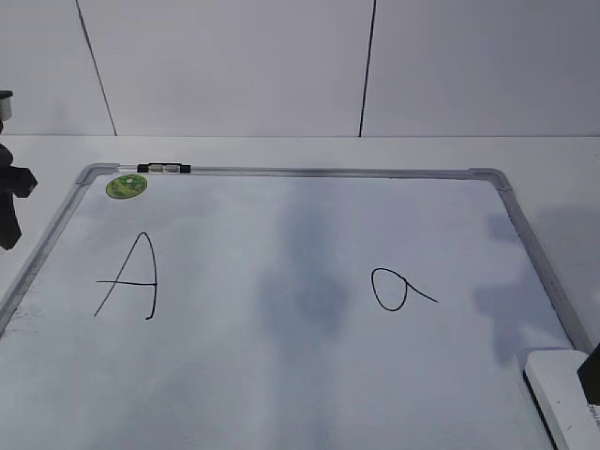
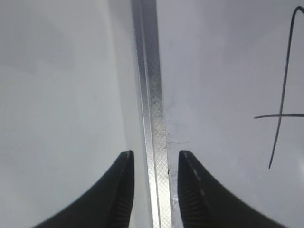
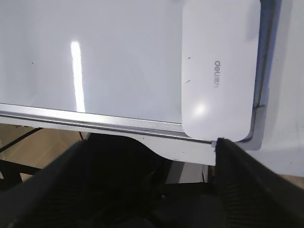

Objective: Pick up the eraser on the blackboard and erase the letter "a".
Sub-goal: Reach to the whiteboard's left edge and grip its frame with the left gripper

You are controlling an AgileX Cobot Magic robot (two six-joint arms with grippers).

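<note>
We see the flat white plastic eraser (image 3: 219,71) lying in the white metal-framed blackboard's (image 1: 281,375) near right corner, the thin black letter "a" (image 1: 396,289) apparently untouched. Right claw (image 3: 147,190) gapes wide before it, empty; left claw (image 2: 156,190) stands part-open over the frame.

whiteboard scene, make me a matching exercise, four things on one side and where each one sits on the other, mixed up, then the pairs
Things
1. eraser
2. letter "a"
3. capital "A"
4. green sticker

Places (exterior view)
A. far left corner of the blackboard
B. left half of the board, drawn in black marker
C. near right corner, lying flat on the board
D. right half of the board, drawn in black marker

Pairs: 1-C, 2-D, 3-B, 4-A
</note>
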